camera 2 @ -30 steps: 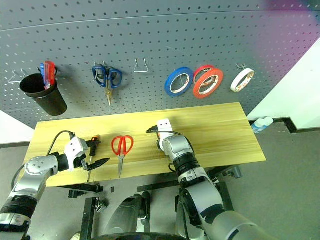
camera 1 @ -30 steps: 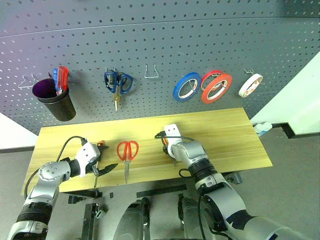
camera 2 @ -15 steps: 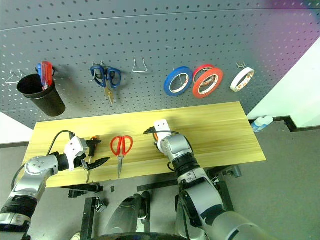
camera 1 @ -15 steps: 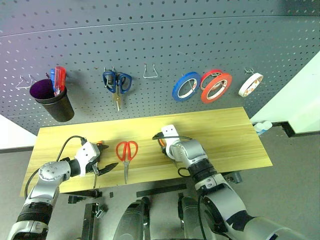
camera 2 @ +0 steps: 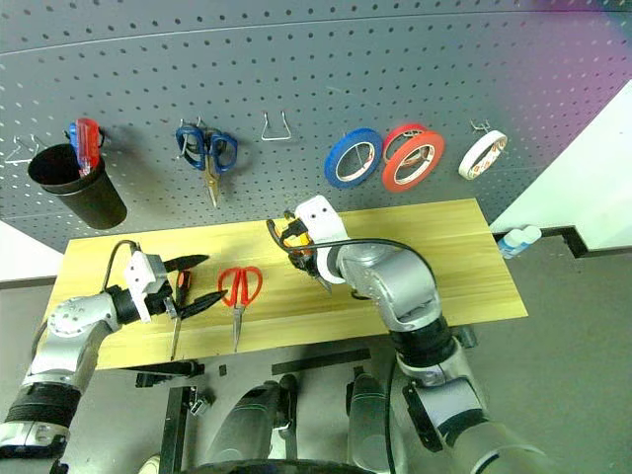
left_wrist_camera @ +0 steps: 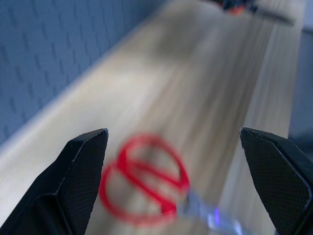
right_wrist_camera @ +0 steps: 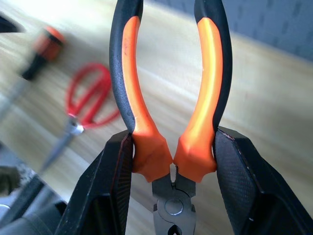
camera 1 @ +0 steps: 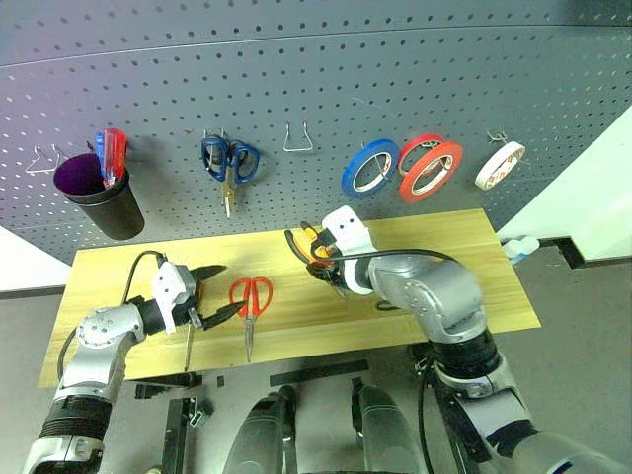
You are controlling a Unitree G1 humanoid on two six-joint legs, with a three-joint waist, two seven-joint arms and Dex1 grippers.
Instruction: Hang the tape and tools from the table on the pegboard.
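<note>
One pair of orange-and-black-handled pliers (right_wrist_camera: 168,98) is off the light yellowish plank table (camera 1: 464,267), clamped near its pivot between the two black fingers of the right gripper (camera 1: 318,259), handles pointing away from the wrist. That arm is raised above the table's middle, forearm reaching in from 4 o'clock, gripper aimed down and to the left, in front of the dark grey perforated pegboard (camera 1: 316,89) at 12.

Left gripper (camera 1: 215,292): fingers spread wide, nothing between them, hovering low over the table at 9 o'clock of the pliers, pointing toward 3. Just past its tips lies one pair of red-handled scissors (camera 1: 251,301), blades toward 6. One slim screwdriver with an orange-and-black handle (camera 2: 178,314) lies under that gripper, shaft toward 6.

On the pegboard, counted:
- one whitish translucent tape roll (camera 1: 499,165), far at 2 o'clock, on a hook
- two red/orange tape rolls (camera 1: 429,170)
- one blue tape roll (camera 1: 369,169)
- one pair of blue-handled scissors (camera 1: 230,164)
- one bare wire hook (camera 1: 298,139) at 12
- one black cup (camera 1: 104,201) at 10 o'clock, holding a red and a blue screwdriver (camera 1: 111,156)
</note>
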